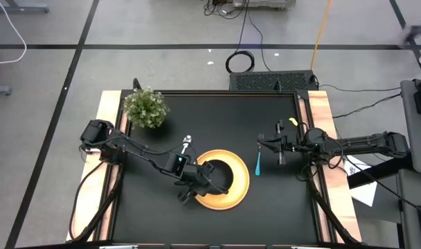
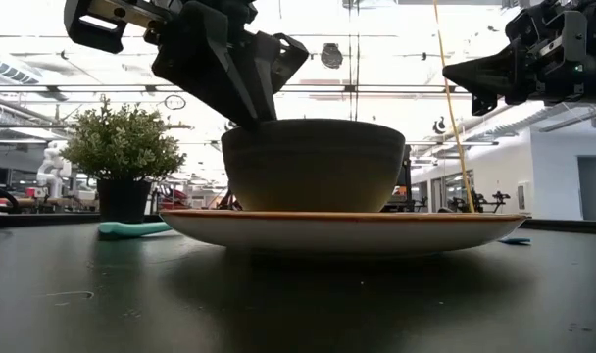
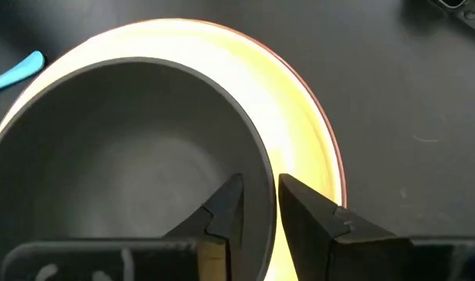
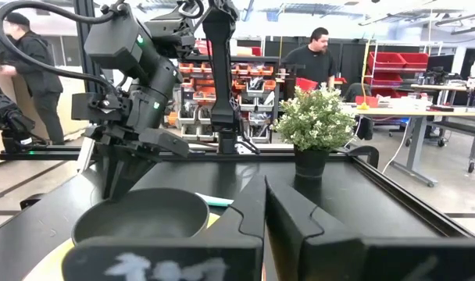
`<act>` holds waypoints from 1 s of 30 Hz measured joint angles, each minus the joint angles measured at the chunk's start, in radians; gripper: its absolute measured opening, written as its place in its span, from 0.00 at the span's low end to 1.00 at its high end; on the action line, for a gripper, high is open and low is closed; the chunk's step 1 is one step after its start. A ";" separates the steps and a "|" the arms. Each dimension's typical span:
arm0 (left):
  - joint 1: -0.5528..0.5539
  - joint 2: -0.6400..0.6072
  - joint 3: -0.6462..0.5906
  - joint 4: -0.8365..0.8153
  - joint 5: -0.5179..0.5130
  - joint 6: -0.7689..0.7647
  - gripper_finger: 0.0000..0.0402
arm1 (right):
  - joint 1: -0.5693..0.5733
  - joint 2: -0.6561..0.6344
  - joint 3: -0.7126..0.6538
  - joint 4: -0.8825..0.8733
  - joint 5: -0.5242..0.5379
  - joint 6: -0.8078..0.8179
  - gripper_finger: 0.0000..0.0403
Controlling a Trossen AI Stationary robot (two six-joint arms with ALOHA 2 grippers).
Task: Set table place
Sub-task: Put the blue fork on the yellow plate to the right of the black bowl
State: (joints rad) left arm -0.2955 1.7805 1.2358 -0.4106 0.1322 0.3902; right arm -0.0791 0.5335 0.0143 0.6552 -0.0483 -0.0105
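Near the counter's (image 1: 280, 207) far left corner stands the potted plant (image 1: 145, 107), outside the place setting. Inward from it, one teal-handled utensil (image 1: 186, 146) lies just beyond the plate's far left side; its long axis seems to run toward the far edge, though the arm hides most of it.

The left claw (image 3: 259, 201) is over the grey bowl (image 3: 128, 164), which sits on the yellow plate (image 1: 242, 183) around the counter's middle, a little toward the near edge. Its fingers straddle the bowl's rim, one inside and one outside, with a little slack; whether they are gripping or letting go I cannot tell. The step in hand looks like seating the bowl on the plate. To do it well, the fingers should spread clear of the wall, then lift straight up so the bowl is not dragged or tipped.

Right of the plate lies the second utensil (image 1: 257, 166), long axis from near edge to far edge, teal handle nearer.

The right claw (image 1: 268, 145), pressed together and empty, hangs toward the right edge.
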 joint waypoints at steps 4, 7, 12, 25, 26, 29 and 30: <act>0.000 0.000 0.000 0.010 0.000 0.013 0.22 | 0.000 0.000 0.000 0.000 0.000 0.000 0.00; 0.000 -0.008 0.012 0.008 -0.002 0.025 0.22 | 0.000 0.000 0.000 0.000 0.000 0.000 0.00; 0.000 -0.044 0.064 -0.022 -0.023 0.045 0.22 | 0.000 0.000 0.000 0.000 0.000 0.000 0.00; 0.009 -0.242 0.085 -0.190 -0.302 -0.011 0.14 | 0.000 0.000 0.000 -0.001 0.000 0.007 0.00; 0.009 -0.261 0.082 -0.201 -0.312 -0.015 0.09 | 0.000 0.000 0.000 -0.001 0.000 0.007 0.00; 0.018 -0.320 0.058 -0.211 -0.316 -0.030 0.02 | 0.000 0.000 0.000 0.000 0.000 0.007 0.00; 0.020 -0.340 0.048 -0.204 -0.316 -0.030 0.02 | 0.000 0.000 0.000 0.001 0.000 0.006 0.00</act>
State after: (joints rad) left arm -0.2753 1.4406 1.2841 -0.6149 -0.1842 0.3604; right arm -0.0790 0.5335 0.0143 0.6567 -0.0486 -0.0048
